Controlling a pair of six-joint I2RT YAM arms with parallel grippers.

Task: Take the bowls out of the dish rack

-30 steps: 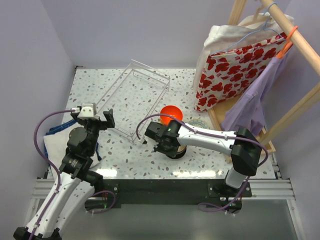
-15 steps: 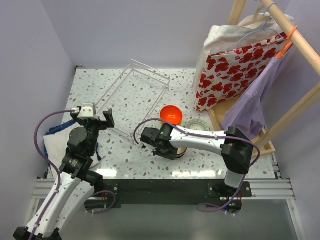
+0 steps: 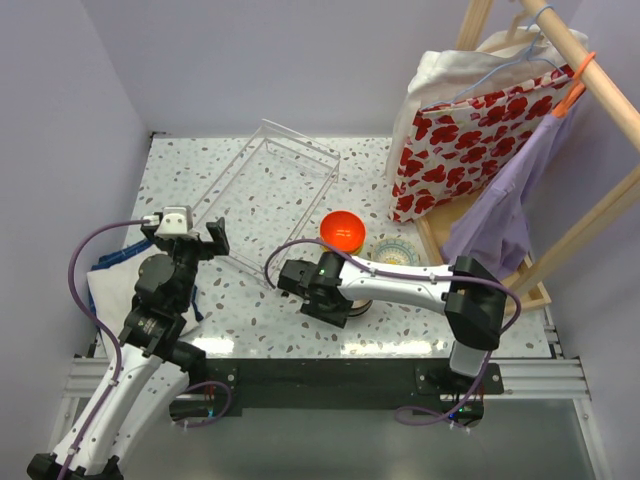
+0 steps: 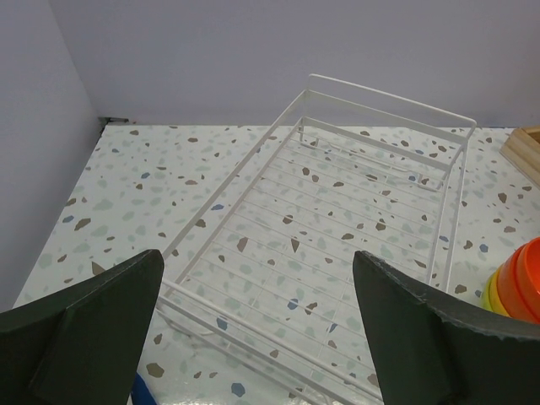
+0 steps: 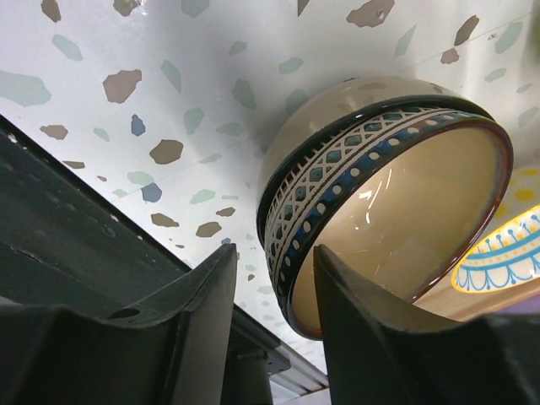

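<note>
While its jaws stand parted on either side of the rim, the right gripper (image 5: 277, 253) sits low over a tan bowl (image 5: 405, 194) close to the near edge of the table (image 3: 200, 165), about midway along it. One finger is outside the bowl's blue-patterned band and the other inside the bowl; a strip of speckled tabletop shows between the outer finger and the bowl wall, so the grip looks released rather than clenched. The bowl rests tilted toward the wrist camera.

Toward the near-left corner, the left gripper (image 4: 257, 257) hangs with its fingers spread wide, grasping nothing, above a blue-and-white cloth (image 3: 105, 285) and facing the near end of the dish rack (image 3: 268, 200).

Just beyond the tan bowl, toward the right edge, sits a cream bowl (image 3: 396, 250) with a patterned inside. Beside it, toward the table's middle, an orange-red bowl (image 3: 342, 227) tops a stack of bowls (image 4: 515, 287); yellow and green rims show beneath it in the left wrist view.

Farther back, the white wire rack lies diagonally left of centre, its far end near the far edge, with no bowls inside.

Along the right edge stands a wooden clothes rack (image 3: 590, 215) carrying a red-flowered bag (image 3: 470, 140) and a lilac garment (image 3: 500, 210).
</note>
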